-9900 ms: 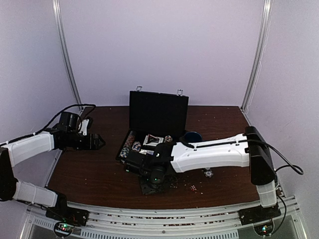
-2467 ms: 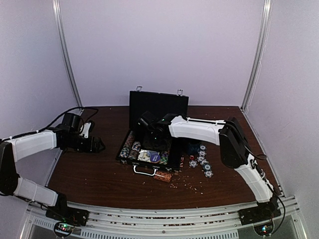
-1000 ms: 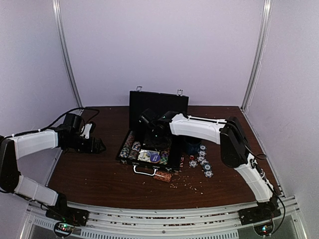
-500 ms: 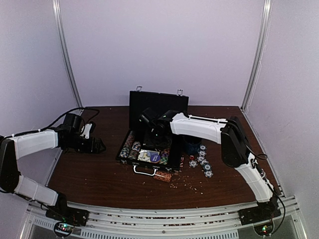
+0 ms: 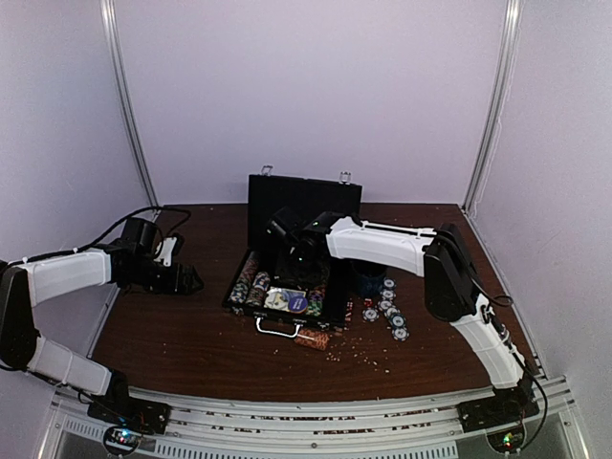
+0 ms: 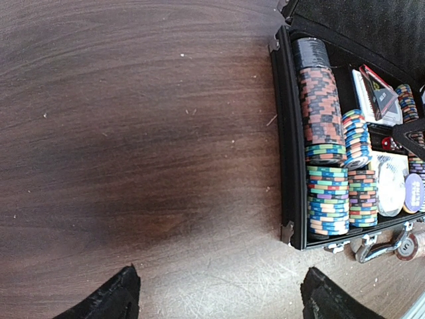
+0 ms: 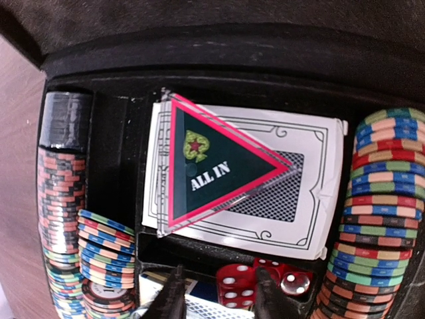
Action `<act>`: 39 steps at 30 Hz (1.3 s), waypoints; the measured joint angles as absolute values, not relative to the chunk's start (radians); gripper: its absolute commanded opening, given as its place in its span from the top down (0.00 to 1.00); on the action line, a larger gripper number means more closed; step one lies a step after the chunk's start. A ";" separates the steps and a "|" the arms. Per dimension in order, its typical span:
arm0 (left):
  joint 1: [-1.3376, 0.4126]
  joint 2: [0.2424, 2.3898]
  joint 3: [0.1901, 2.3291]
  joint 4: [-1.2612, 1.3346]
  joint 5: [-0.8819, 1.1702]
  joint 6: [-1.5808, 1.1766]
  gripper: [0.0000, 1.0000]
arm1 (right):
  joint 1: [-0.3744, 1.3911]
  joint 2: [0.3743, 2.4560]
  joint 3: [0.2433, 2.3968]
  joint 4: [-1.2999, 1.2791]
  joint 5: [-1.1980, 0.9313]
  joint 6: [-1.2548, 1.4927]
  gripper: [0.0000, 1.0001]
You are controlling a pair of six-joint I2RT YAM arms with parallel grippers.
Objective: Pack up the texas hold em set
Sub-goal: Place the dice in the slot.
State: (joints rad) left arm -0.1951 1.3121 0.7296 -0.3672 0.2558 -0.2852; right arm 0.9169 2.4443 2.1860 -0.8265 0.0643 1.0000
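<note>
Briefcase (image 5: 316,196) open, right end effector (image 7: 219,292) narrowly parted just above its red dice (image 7: 236,282), left end effector (image 6: 216,302) wide, near it

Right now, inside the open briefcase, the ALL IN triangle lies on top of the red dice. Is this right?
Not quite. Inside the open briefcase, the ALL IN triangle lies on top of the card deck, not the red dice, which sit beside the deck. The right wrist view shows this.

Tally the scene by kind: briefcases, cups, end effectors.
Briefcase: 1
Dark blue cup: 1
End effectors: 2, the left end effector and the right end effector
Total: 4
</note>
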 measured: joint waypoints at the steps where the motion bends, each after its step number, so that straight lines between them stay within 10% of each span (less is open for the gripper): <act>1: -0.195 1.312 0.730 -0.367 0.256 -0.285 0.13 | 0.917 2.444 2.186 -0.826 0.063 0.999 0.60; 13: -0.195 1.312 0.730 -0.367 0.258 -0.285 0.13 | 0.925 2.444 2.185 -0.802 0.041 0.982 0.29; 39: -0.195 1.313 0.730 -0.367 0.258 -0.285 0.13 | 0.960 2.442 2.148 -0.721 -0.013 0.938 0.25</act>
State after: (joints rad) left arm -0.1951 1.3128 0.7296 -0.3672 0.2584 -0.2852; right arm 0.9604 2.4424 2.1479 -0.7208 -0.0128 0.9379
